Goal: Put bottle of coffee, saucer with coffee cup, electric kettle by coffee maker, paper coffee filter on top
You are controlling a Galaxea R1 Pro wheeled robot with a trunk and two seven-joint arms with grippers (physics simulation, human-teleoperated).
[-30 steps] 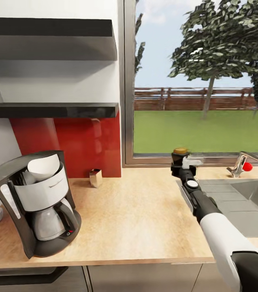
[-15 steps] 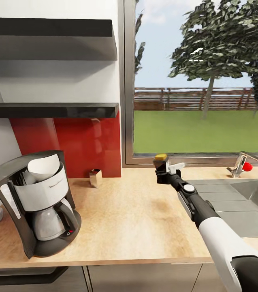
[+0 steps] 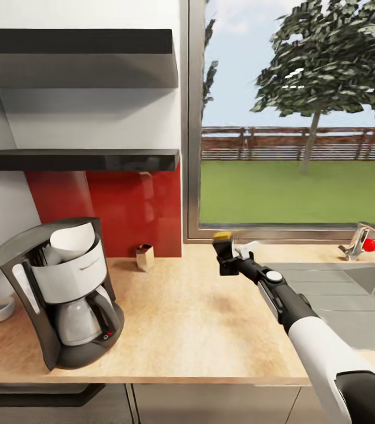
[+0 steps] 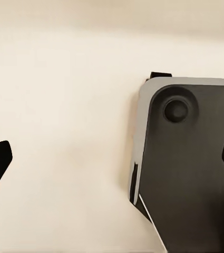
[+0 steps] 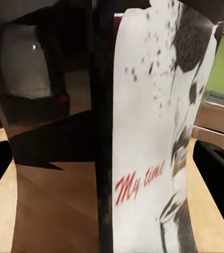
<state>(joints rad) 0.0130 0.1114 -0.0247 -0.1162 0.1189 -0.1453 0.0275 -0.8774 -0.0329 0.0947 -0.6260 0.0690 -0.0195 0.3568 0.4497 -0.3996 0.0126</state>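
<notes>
Right end effector (image 3: pixel 229 259) clamped on bottle of coffee (image 3: pixel 223 237), mid-worktop (image 3: pixel 181 318), coffee maker (image 3: pixel 63 291) at its 9 o'clock. Carry upright, low; set down beside maker, clear of it.

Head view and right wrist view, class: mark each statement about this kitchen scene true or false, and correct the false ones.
1. The coffee maker stands on the countertop. True.
2. The right claw is empty. False: it is shut on the bottle of coffee, whose yellow cap pokes up above the claw.
3. A white paper filter sits in the top of the coffee maker. True.
4. The coffee bottle stands on the lower shelf. False: the claw holds it above the counter, near the window.
5. The sink is left of the coffee maker. False: it lies at the right, by the tap.
</notes>
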